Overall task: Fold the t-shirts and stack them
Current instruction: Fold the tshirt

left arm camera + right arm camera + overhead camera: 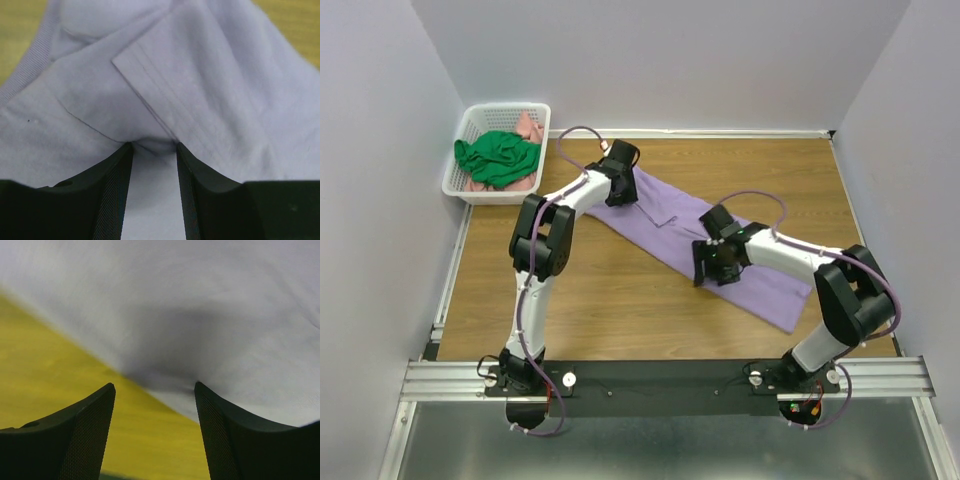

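Note:
The lavender t-shirt [670,225] lies spread in a long diagonal band across the wooden table. My left gripper [623,190] is down on its far left end, by a folded sleeve. In the left wrist view that gripper [154,145] is open, its fingertips pressing into the puckered lavender cloth [200,90]. My right gripper [710,268] sits at the shirt's near edge, midway along. Seen from the right wrist, it [155,385] is open and straddles the hem: one finger over bare wood, the other over the cloth [225,315]. A green t-shirt [498,158] and a pink t-shirt [528,128] lie crumpled in the basket.
The white lattice basket [490,197] stands at the table's far left corner against the wall. Grey walls close in the table on three sides. Bare wood [610,300] shows between the shirt and the arm bases.

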